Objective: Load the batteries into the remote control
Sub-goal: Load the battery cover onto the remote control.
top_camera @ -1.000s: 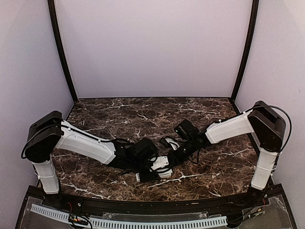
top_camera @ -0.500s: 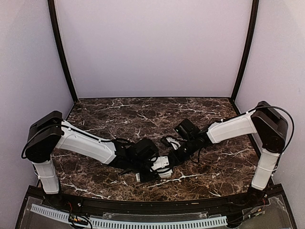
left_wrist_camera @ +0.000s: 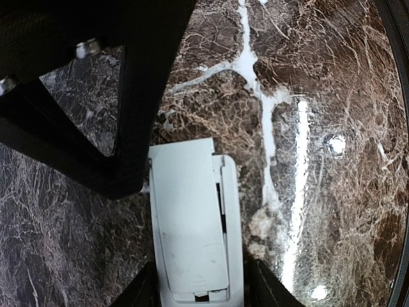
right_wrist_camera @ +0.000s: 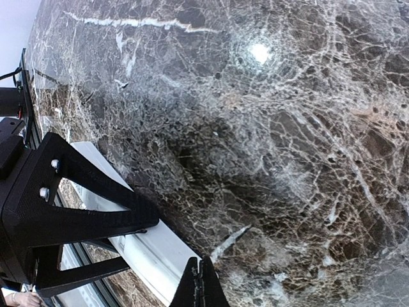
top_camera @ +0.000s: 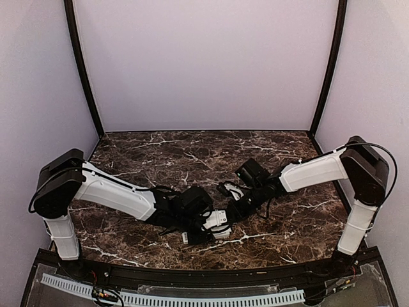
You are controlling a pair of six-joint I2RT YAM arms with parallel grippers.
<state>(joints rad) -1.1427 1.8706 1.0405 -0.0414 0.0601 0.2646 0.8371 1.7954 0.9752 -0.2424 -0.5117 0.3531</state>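
The remote control (left_wrist_camera: pixel 192 236) is a white bar lying back up on the marble, its back cover slightly askew with a thin dark gap along one edge. My left gripper (left_wrist_camera: pixel 199 284) is part open around its sides near one end. In the top view the left gripper (top_camera: pixel 213 226) and remote control (top_camera: pixel 220 220) sit at the table's centre front. My right gripper (right_wrist_camera: pixel 202 280) is shut with nothing between the fingers, its tip at the remote control's (right_wrist_camera: pixel 156 251) edge. Its black fingers (left_wrist_camera: pixel 137 128) touch the remote's far end. No batteries are in view.
The dark marble table (top_camera: pixel 192 153) stretches back to the lilac walls. A black rail with a white perforated strip (top_camera: pixel 172 297) runs along the near edge. The left gripper's black fingers (right_wrist_camera: pixel 83 220) fill the right wrist view's left side.
The right arm's upper links have shifted slightly to the right. Both grippers stay at the remote.
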